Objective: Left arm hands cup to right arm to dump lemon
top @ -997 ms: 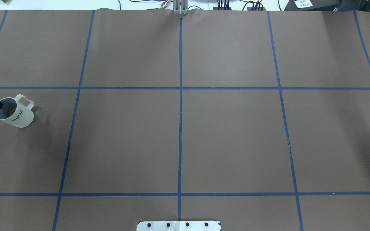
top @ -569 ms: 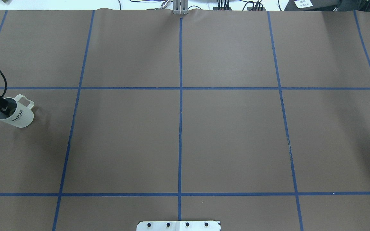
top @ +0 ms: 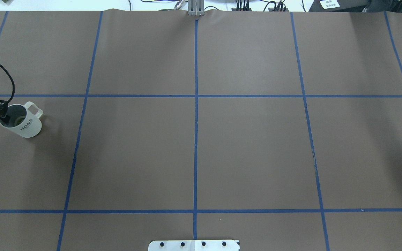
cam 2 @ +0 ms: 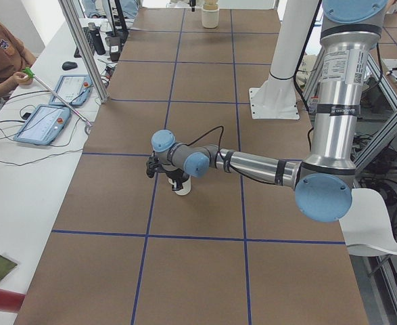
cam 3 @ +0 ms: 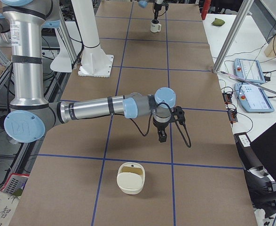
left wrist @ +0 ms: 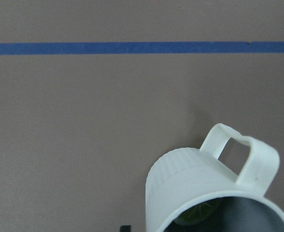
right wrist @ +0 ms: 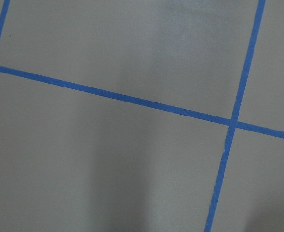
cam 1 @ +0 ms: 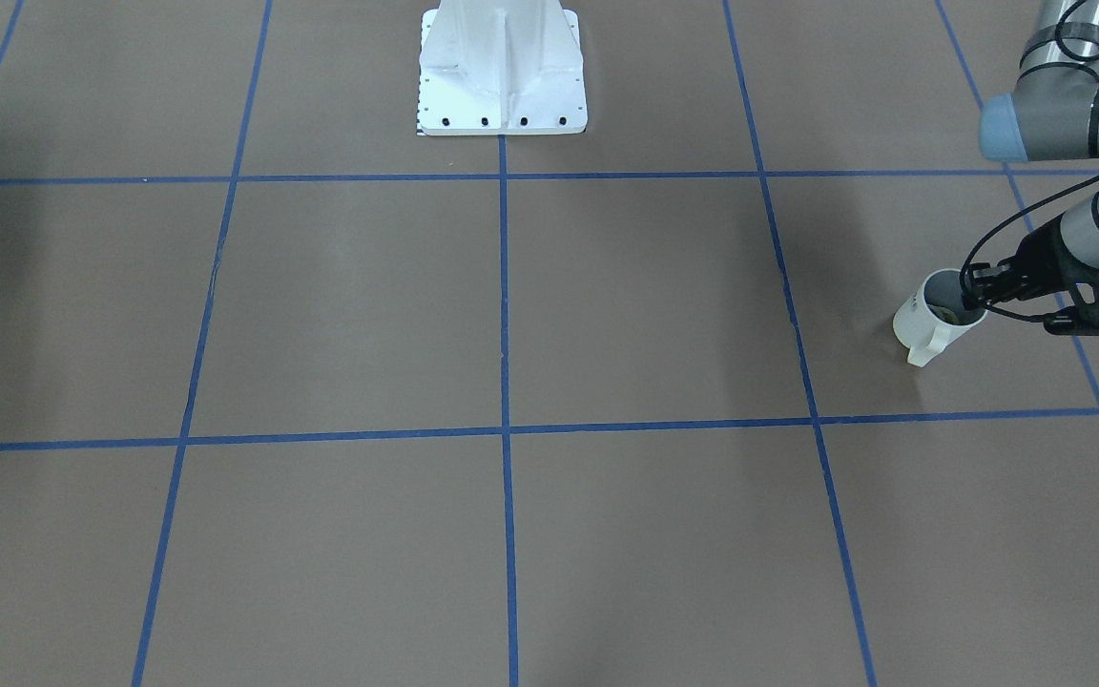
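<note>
Cup (top: 27,127) position is what has changed. Over the last second it has been carried a little toward the middle of the table (top: 134,153), together with the left gripper (top: 3,114), though it is still kept in the far-left square of the tape grid. From this it is judged that the pick-up has been made and the carry toward the hand-over has just been started. Whether the base has been lifted clear of the table cannot be told for sure. The lemon (top: 19,120) is seen as a yellow-green lump low inside the cup, so nothing has been spilled. The handle (top: 35,108) is turned away from the left gripper, toward the table's middle.

The cup is pinched by its rim. One of the fingers (cam 1: 977,289) is set inside the mouth and the other outside the wall, so they are closed down to the wall's thickness and nothing else is touched. The left arm (cam 1: 1098,229) is reached in from the table's edge above it.

The right arm (cam 3: 105,106) is stretched low over the table's other end, well apart from the cup, with the right gripper (cam 3: 162,136) pointed down at bare paper. How far its fingers are parted cannot be told. A cream tub (cam 3: 130,178) is stood near it, possibly meant to receive the lemon. A long crossing is judged to be needed before any hand-over can be made.
</note>
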### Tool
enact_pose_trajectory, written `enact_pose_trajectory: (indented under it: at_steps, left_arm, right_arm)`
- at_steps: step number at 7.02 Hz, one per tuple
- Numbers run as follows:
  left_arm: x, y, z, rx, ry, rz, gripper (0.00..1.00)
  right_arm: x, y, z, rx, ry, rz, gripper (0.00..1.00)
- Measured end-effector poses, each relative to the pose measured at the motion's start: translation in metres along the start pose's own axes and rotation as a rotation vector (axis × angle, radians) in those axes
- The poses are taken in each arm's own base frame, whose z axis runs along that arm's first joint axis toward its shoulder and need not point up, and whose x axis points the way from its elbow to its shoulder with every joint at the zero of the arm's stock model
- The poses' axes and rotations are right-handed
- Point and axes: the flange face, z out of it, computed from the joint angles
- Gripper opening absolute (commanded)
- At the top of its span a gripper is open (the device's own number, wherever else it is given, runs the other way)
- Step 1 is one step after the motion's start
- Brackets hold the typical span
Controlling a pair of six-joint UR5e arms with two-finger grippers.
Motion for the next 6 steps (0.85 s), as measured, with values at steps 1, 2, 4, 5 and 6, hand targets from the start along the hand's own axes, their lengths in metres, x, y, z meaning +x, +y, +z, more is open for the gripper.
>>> enact_pose_trajectory:
  at_steps: [1,2,4,5,6]
  left_arm:
    - [0.030,-0.008,-0.023,0.004,0.012,0.001,0.00]
    - [0.071,-0.018,-0.056,0.003,0.011,-0.023,0.00]
    - [0.155,-0.033,-0.119,0.021,0.024,-0.120,0.00]
    - [0.193,-0.037,-0.141,0.038,0.048,-0.176,0.00]
    - [0.239,-0.040,-0.155,0.046,0.078,-0.226,0.00]
  right_arm:
    - [-0.006,0.001,-0.005,0.010,-0.004,-0.009,1.00]
    - [-0.014,0.001,-0.013,0.025,-0.010,-0.023,1.00]
    - [-0.039,-0.003,-0.027,0.083,-0.047,-0.028,1.00]
    - [-0.058,-0.009,-0.027,0.137,-0.072,-0.046,0.99]
    - [-0.085,-0.014,-0.020,0.194,-0.105,-0.083,0.99]
